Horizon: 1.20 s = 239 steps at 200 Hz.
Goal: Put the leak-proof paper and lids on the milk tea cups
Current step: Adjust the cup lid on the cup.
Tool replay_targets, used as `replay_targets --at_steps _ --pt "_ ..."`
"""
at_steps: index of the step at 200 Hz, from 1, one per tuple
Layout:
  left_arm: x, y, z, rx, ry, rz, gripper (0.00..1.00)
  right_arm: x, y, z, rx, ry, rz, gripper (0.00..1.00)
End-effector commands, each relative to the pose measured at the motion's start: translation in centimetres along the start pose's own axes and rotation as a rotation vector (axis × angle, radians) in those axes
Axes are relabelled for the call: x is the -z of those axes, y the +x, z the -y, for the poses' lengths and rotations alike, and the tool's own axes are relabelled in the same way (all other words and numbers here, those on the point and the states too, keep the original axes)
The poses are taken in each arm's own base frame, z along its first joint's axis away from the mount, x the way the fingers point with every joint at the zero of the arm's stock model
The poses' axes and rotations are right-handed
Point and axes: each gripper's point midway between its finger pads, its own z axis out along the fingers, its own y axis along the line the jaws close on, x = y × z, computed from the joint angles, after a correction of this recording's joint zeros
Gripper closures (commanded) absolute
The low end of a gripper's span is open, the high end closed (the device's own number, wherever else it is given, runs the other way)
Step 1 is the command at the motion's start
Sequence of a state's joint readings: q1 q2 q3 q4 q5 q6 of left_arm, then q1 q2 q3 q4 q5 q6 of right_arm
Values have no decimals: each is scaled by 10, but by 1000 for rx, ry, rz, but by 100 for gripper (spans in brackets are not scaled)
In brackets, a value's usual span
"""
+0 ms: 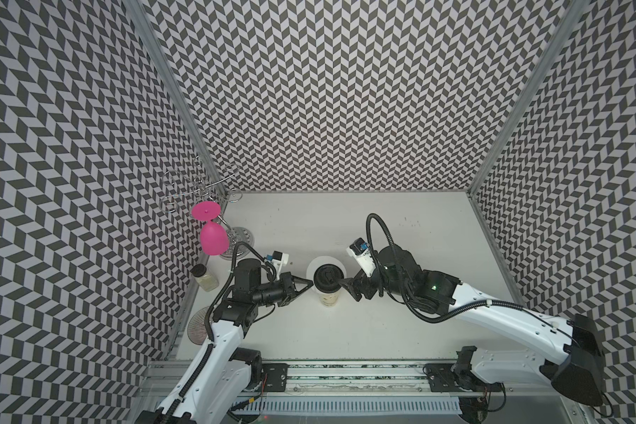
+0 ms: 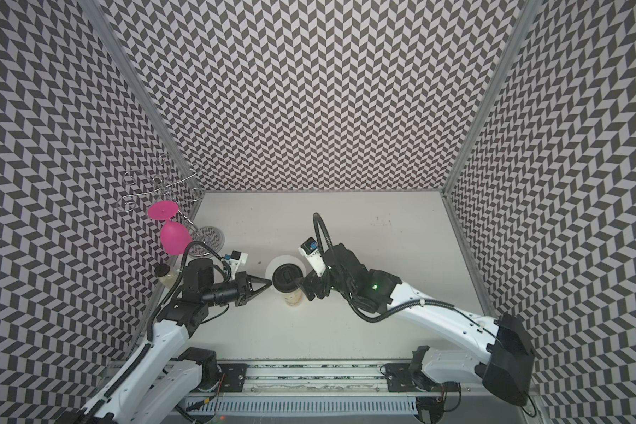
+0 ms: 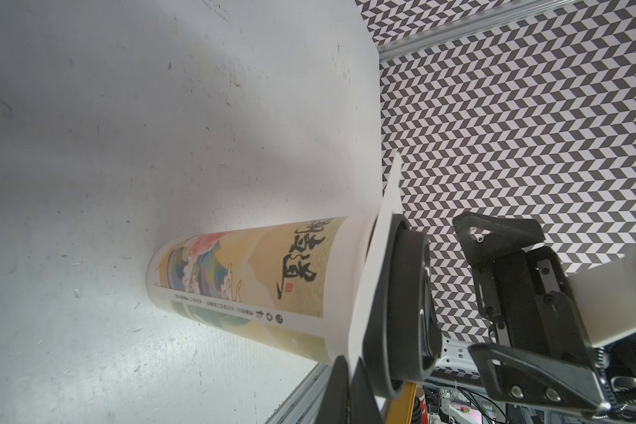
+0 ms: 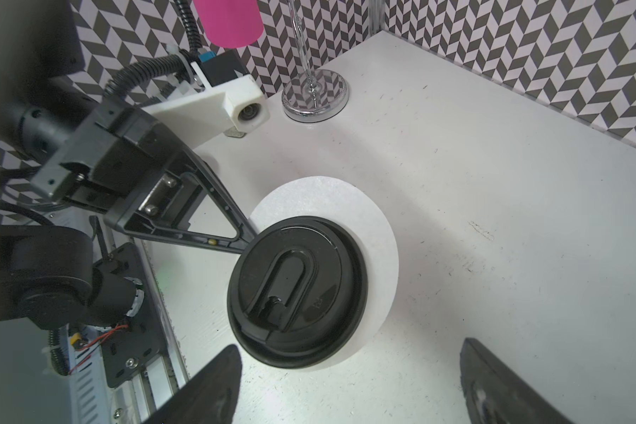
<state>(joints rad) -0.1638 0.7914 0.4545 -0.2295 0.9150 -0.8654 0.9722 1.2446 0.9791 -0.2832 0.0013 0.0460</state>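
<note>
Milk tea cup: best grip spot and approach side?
Probably grip the milk tea cup mid-wall, jaws level, coming from the right arm's side. It stands upright, the leak-proof paper and black lid cover its top, and the shut left gripper occupies the opposite side.

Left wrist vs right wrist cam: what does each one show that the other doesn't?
Left wrist only: the cup side-on with its print visible. The leak-proof paper is edge-on, sandwiched between the rim and the black lid. Beyond it, the right gripper is seen whole, open.
Right wrist only: the lid's top face and the paper's round outline jutting past it. The left gripper is seen whole, shut on the paper's edge. Also the pink goblet and a rack's chrome base.
Both: paper, lid, white tabletop.
</note>
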Motion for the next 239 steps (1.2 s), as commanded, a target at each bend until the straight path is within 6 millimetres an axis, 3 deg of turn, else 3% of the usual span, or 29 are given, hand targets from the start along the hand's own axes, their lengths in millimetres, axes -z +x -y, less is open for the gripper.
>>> replay_targets --at_steps 1,49,239 --pt "0 1 9 -33 32 -4 93 -5 -11 -9 67 -28 43 8" --pt "0 0 10 -34 34 -4 94 -15 -4 -9 88 -14 17 8" --pt "1 10 6 -24 25 -18 98 -24 -13 -9 73 7 37 8"
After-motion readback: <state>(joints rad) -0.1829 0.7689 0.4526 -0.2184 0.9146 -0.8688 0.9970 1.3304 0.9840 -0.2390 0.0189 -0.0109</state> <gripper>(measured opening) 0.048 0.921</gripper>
